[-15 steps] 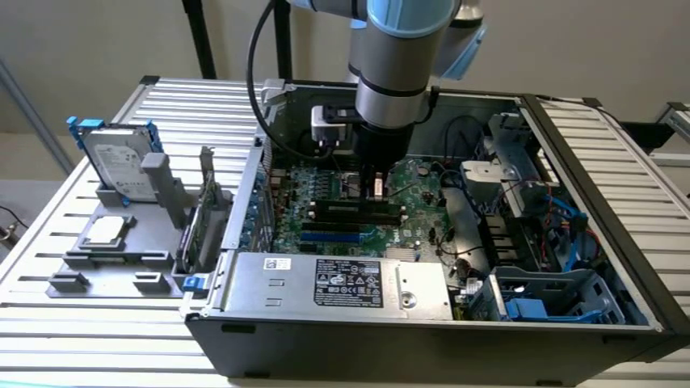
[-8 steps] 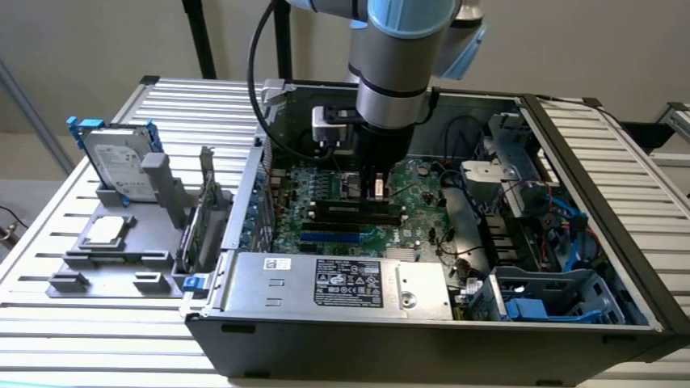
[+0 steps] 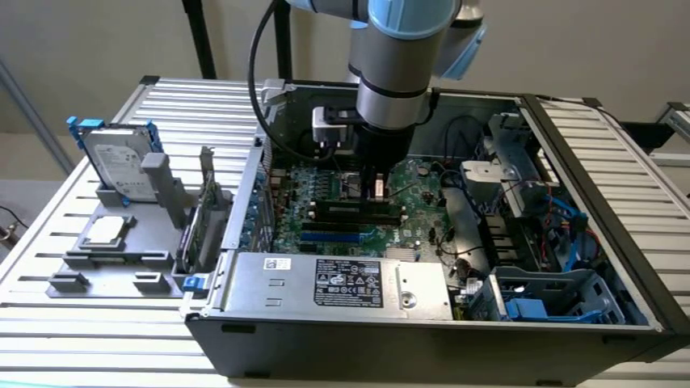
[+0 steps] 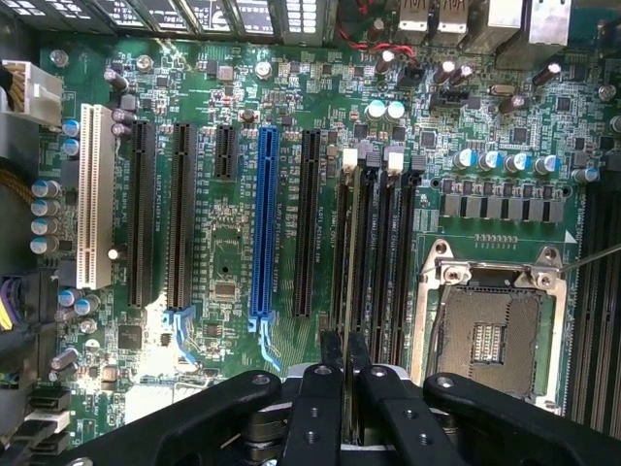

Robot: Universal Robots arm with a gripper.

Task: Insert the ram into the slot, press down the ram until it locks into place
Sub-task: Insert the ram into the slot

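Gripper (image 4: pixel 343 367) jaws pinch narrowly on the ram (image 4: pixel 354 262) (seen edge-on); its length lies along the slot (image 4: pixel 364 194) beneath.

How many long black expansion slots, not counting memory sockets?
3 long black slots: two side by side beside the white slot, one between the blue slot and the memory sockets; none seems hidden.
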